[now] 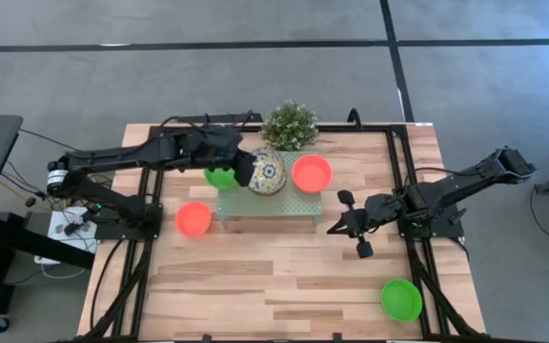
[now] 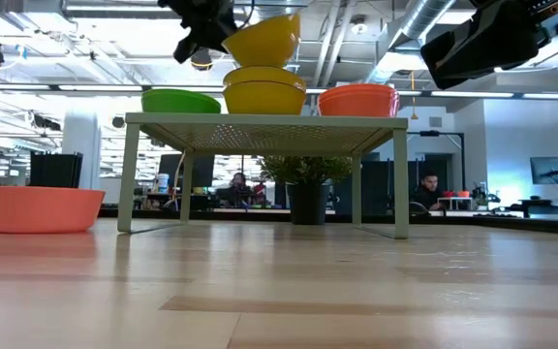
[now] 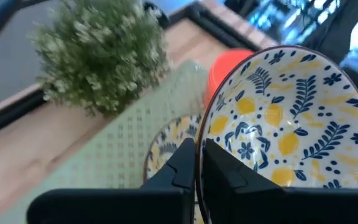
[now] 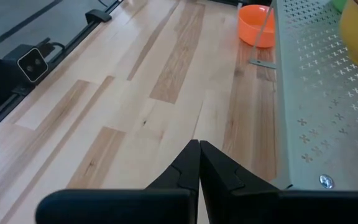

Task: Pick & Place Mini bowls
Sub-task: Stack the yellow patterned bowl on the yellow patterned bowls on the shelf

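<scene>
My left gripper (image 1: 248,170) (image 3: 197,155) is over the pale green platform (image 1: 298,205), shut on a patterned mini bowl (image 1: 267,171) (image 2: 262,39) that is blue and yellow inside and yellow outside. A second patterned bowl (image 3: 165,149) (image 2: 264,95) sits on the platform right beneath it. A green bowl (image 1: 220,177) and an orange-red bowl (image 1: 312,173) also stand on the platform. Another orange-red bowl (image 1: 193,218) and a green bowl (image 1: 401,299) rest on the table. My right gripper (image 1: 335,229) (image 4: 197,146) is shut and empty, right of the platform. My left gripper pinches the patterned bowl's rim (image 3: 199,140) on its left side, one finger inside the bowl and one outside. The fingers come from the table's left. The bowl is tilted just over the second patterned bowl; whether the two touch, I cannot tell.
A small bushy plant (image 1: 290,124) stands at the platform's far edge. Black rails (image 1: 400,181) run along the table's left and right sides. Bare wood (image 1: 274,286) stretches between the platform and the near edge.
</scene>
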Robot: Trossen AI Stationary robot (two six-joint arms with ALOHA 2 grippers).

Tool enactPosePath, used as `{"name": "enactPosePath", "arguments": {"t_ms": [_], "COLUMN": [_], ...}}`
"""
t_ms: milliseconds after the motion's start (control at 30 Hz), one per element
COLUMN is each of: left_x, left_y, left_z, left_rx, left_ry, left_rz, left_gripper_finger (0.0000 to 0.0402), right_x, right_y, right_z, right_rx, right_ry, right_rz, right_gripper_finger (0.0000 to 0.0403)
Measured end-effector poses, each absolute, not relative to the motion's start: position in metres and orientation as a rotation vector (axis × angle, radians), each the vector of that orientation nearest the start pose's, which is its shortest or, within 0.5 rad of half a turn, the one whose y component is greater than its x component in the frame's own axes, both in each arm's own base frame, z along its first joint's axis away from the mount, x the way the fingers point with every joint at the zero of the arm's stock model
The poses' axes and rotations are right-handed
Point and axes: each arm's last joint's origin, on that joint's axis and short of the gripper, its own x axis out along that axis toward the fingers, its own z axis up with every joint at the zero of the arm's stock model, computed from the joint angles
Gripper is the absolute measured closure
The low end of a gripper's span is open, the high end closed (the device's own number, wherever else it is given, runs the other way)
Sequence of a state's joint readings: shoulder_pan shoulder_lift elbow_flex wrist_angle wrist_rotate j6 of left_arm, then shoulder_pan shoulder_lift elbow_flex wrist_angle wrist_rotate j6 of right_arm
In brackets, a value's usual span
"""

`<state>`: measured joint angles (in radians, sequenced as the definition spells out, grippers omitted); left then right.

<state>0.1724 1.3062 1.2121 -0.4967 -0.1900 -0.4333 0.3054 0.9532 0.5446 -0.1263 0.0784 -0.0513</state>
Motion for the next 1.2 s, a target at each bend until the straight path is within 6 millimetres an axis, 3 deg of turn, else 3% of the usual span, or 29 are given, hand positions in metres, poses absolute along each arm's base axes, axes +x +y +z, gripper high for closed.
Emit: {"name": "enactPosePath", "arguments": {"t_ms": [400,867,1200], "left_x": [0.280,0.285,0.294], "left_y": [0.054,0.058,0.067], "left_z": [0.323,0.319,0.306], "left_rx": [-0.394,-0.397,-0.401], "left_ry": [0.641,0.637,0.673], "left_rz": [0.494,0.512,0.543], "left_gripper_finger": [0.0387,0.0360,0.0354], "right_x": [0.190,0.190,0.190], "right_y": [0.058,0.058,0.058], "right_z": [0.227,0.227,0.227], "right_rx": [-0.100,-0.101,-0.103], "right_ry": [0.526,0.526,0.531], "right_rz": [0.221,0.221,0.221], "right_gripper_finger": [0.0400,0.0400,0.0400]}}
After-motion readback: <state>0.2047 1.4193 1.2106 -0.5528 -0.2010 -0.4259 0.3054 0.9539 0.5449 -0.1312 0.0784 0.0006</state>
